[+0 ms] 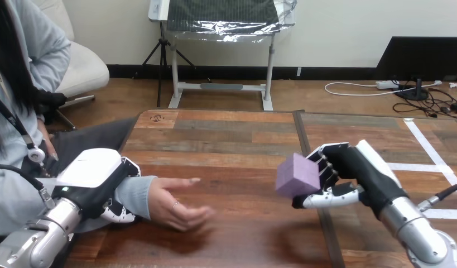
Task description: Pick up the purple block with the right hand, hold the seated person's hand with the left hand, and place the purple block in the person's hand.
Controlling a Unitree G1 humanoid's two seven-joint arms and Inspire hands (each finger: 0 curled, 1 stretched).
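Because the left hand (95, 176) sits over the person's wrist (135, 192) at the near left, with its white back on top of the grey sleeve and its fingers (121, 215) curled round underneath, the holding step looks done. At the near right, the right hand (340, 173) grips the purple block (297, 175), with fingers closed on the block's top and thumb under it. The block is held off the surface (237, 139), with its shadow lying below it. So the pick-up looks done too, and what is in hand is the carry.

Between the two robot hands, the person's hand (176, 204) is held above the surface, loosely open, reaching toward the block but well apart from it. The next move calls for the right arm to bring the block left and down until it is over that hand. The right hand's fingers should ease off only once the block rests in it, while the left hand steadies the wrist.

Some things are hard to make out:
- How firmly the left hand presses the wrist is hidden under its own shell.
- How far up the person's palm faces cannot be told — the curled fingers screen it.
- The block's far faces, and how deep it sits in the right hand, are covered.
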